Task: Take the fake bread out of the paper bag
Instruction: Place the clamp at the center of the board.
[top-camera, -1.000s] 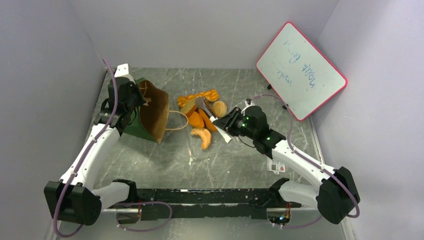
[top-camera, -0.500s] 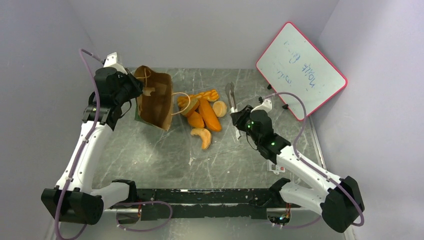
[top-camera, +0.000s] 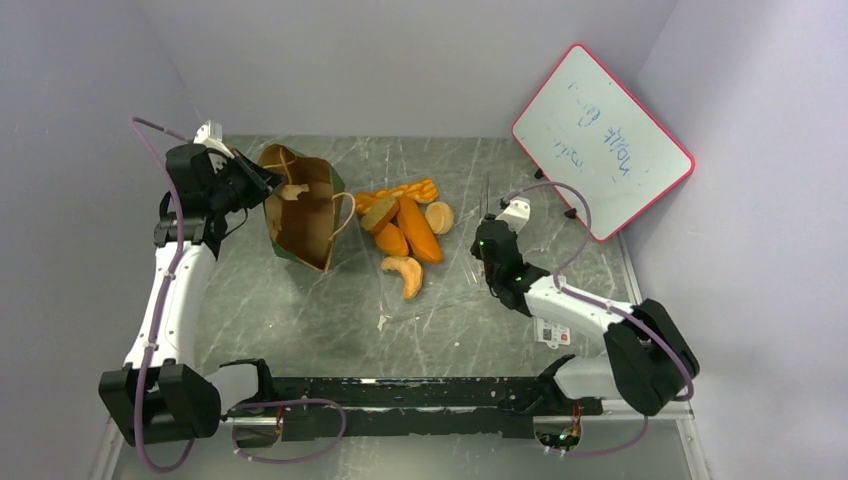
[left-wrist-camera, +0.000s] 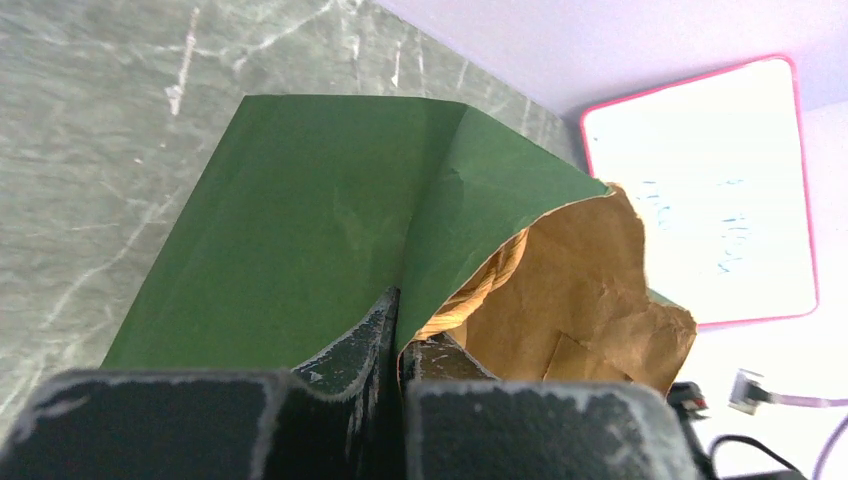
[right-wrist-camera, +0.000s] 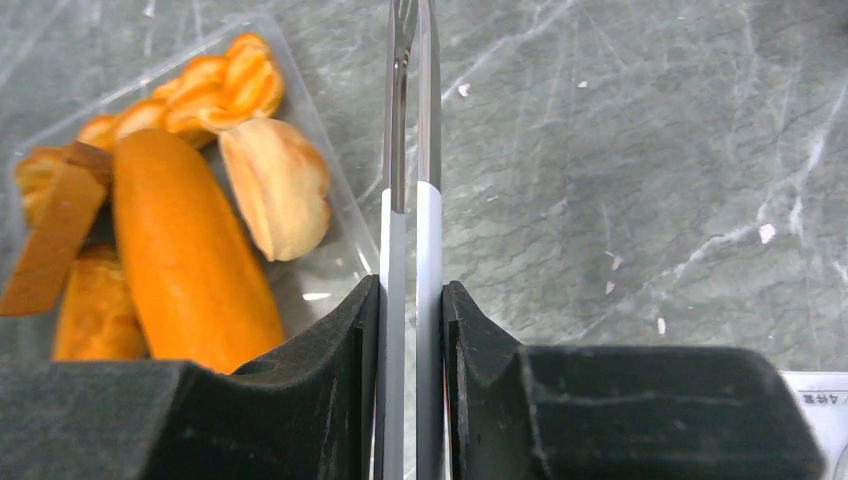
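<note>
Right gripper (right-wrist-camera: 410, 295), clamped on metal tongs (right-wrist-camera: 408, 120) pointing 12 o'clock; fake bread (top-camera: 405, 228) on table (top-camera: 450, 320) at its 9 o'clock, longest piece lying 11-to-5, outside paper bag (top-camera: 305, 205), rim pinched by left gripper (left-wrist-camera: 402, 332).

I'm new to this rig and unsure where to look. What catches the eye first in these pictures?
The glossy orange fake bread stands out, heaped mid-table beside the paper bag. The left gripper pinches the bag's green rim, its brown inside showing. The right gripper is shut on metal tongs near the bread, and a red-framed whiteboard leans at the far right.
</note>
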